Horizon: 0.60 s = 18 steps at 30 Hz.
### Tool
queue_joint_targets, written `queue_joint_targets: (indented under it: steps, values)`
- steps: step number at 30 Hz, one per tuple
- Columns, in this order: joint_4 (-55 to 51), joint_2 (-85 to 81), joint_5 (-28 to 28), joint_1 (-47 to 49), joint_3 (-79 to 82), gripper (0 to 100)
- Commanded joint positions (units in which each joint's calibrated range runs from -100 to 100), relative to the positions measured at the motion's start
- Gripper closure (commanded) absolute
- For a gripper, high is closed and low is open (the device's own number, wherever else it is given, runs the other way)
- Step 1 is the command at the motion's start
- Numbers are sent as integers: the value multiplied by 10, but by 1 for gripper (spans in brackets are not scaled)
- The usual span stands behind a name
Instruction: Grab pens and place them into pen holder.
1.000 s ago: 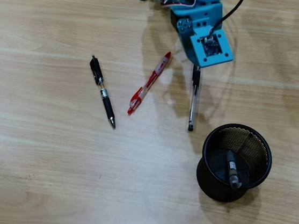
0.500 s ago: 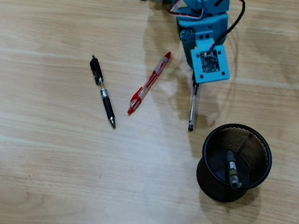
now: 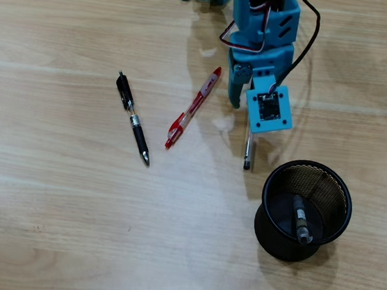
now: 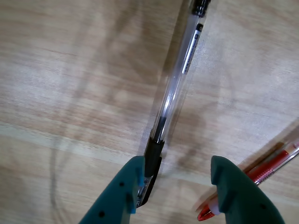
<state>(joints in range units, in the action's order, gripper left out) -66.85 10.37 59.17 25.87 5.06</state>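
**Open gripper over the clear pen, holder waiting nearby**

The table (image 3: 44, 226) is pale wood laminate with long grain lines and a soft sheen. In the wrist view the gripper (image 4: 180, 182) shows two teal plastic fingers with rounded tips, spread well apart. The clear pen (image 4: 175, 88) lies flat between and ahead of them: a slim transparent barrel with a dark ink tube inside and a black cap whose clip end sits against the inner side of the left finger as this view shows it. Whether the finger truly touches the cap is hard to tell. The pen's far end is cut off by the top edge of the picture.

From overhead, the blue arm (image 3: 263, 27) covers most of that pen; only its lower stretch and dark tip show just below the camera board, near the holder's rim.

The pen holder (image 3: 271, 227) is a round black wire-mesh cup with a solid rim, standing upright at lower right. A grey pen (image 3: 299, 220) leans inside it; its lower end is lost in the dark of the cup.

The red pen (image 3: 193, 108), translucent, lies slanted to the left of the arm, and blurs at the wrist view's lower right corner. The black pen (image 3: 133, 118), with a silver band at mid-length, lies further left, well apart.
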Motion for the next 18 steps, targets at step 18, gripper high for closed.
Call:
queue_joint_targets:
  steps: [18]
  values:
    - [91,138,18,31,-28,82]
